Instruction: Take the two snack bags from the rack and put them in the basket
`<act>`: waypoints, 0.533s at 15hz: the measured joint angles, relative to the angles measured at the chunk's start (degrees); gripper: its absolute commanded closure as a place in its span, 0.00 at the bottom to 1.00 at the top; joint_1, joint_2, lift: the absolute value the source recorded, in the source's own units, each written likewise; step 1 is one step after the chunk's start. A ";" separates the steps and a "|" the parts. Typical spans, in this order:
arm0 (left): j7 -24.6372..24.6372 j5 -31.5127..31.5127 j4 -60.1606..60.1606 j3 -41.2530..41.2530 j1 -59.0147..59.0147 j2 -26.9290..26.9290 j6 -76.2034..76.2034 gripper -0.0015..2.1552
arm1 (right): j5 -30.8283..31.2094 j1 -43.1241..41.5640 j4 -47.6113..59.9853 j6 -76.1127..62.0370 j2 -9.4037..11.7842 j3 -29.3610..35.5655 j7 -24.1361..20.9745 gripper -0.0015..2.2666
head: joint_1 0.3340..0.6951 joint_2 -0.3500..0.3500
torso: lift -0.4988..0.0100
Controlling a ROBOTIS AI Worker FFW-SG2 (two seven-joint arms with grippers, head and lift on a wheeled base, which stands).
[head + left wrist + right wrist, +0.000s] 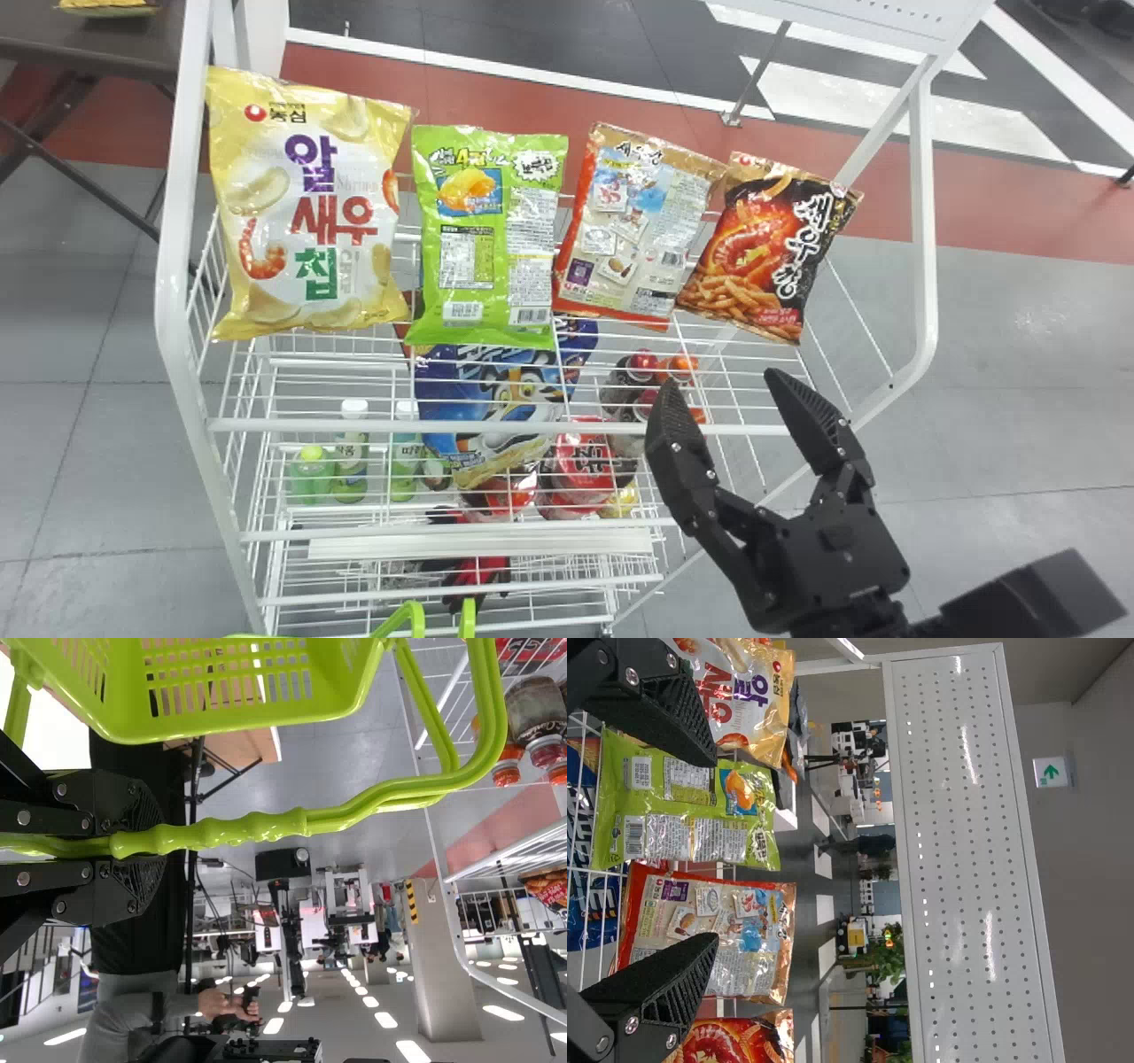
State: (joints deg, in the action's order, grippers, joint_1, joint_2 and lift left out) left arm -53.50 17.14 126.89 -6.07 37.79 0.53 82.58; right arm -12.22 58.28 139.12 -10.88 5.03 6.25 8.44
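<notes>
Yellow bag [310,208]: on the wire shelf [496,427], at its left end; in the right wrist view its side is cut off and a finger overlaps it.
Green bag [487,235]: next along, back label outward.
Orange-edged bag [633,226]: right of the green one, back label outward; a finger hides one corner in the right wrist view.
Black bag [766,252]: nearest the shelf's right end, tilted, front outward; partly cut off in the right wrist view.
Right gripper [723,381]: near the shelf's front edge, toward the right corner; fingers spread apart, nothing between them.
Left gripper [158,843]: clamped on the basket's green handle [257,827].
Basket [239,725]: green, in front of the rack [924,221], cut off; its contents cannot be made out.
Lower shelves: blue bag [496,390], bottles [352,456] and red tubs [580,470], partly hidden by wires.
</notes>
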 measured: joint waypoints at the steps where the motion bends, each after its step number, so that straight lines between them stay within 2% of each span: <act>1: 0.03 0.00 0.02 -0.01 0.00 0.00 0.00 0.73 | -0.03 0.05 0.00 -0.14 0.07 0.04 0.00 0.06 | 1.00 0.00 | 0.96; 8: 0.07 0.00 0.61 0.00 0.00 0.00 0.00 0.73 | -0.47 -0.71 -0.94 -0.05 0.33 -0.02 0.00 0.06 | 1.00 0.00 | 0.96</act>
State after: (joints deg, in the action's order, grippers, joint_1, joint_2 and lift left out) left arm -53.43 17.14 127.50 -6.07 37.79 0.53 82.58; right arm -12.69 57.58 138.17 -10.93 5.36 6.24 8.44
